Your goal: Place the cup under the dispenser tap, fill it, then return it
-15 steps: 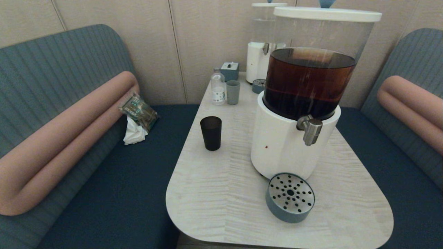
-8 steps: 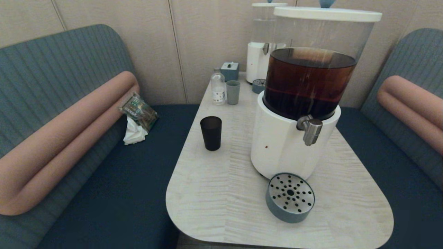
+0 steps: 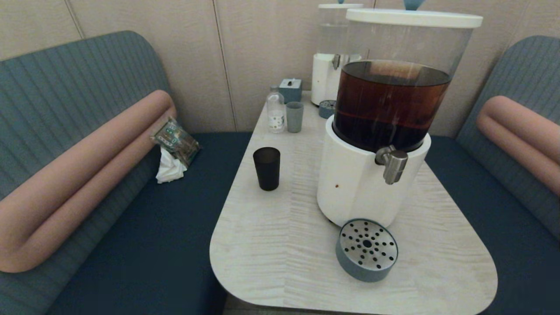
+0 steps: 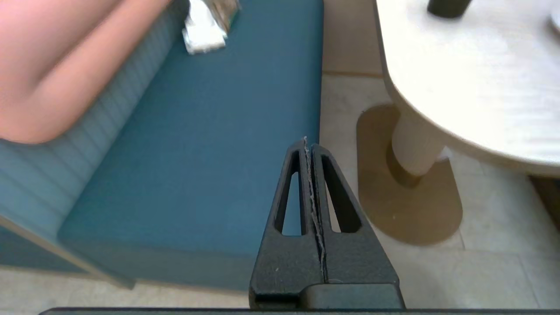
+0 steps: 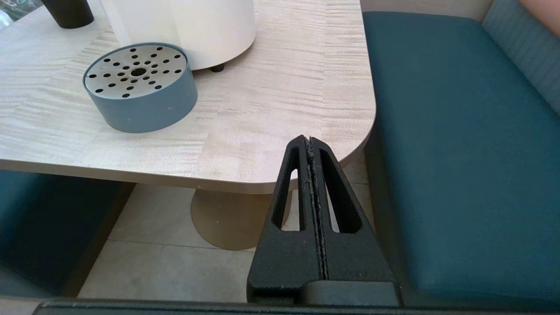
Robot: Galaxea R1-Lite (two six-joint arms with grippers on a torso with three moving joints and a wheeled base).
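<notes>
The dark cup (image 3: pixel 267 168) stands upright on the pale table (image 3: pixel 280 245), left of the big white-based dispenser (image 3: pixel 358 183) with dark brown liquid. Its steel tap (image 3: pixel 392 163) juts out above a round grey drip tray (image 3: pixel 366 249). Only the cup's base shows in the left wrist view (image 4: pixel 448 8) and the right wrist view (image 5: pixel 68 13). My left gripper (image 4: pixel 305 142) hangs shut and empty below the table's near left edge, over the blue seat. My right gripper (image 5: pixel 308 140) is shut and empty off the table's near right corner. Neither arm shows in the head view.
A smaller grey-blue tumbler (image 3: pixel 294 117), a clear bottle (image 3: pixel 275 109) and a small blue box (image 3: pixel 290 89) stand at the back, by a second dispenser with a colourless tank (image 3: pixel 334 57). A packet and tissue (image 3: pixel 174 148) lie on the left bench. Benches flank the table.
</notes>
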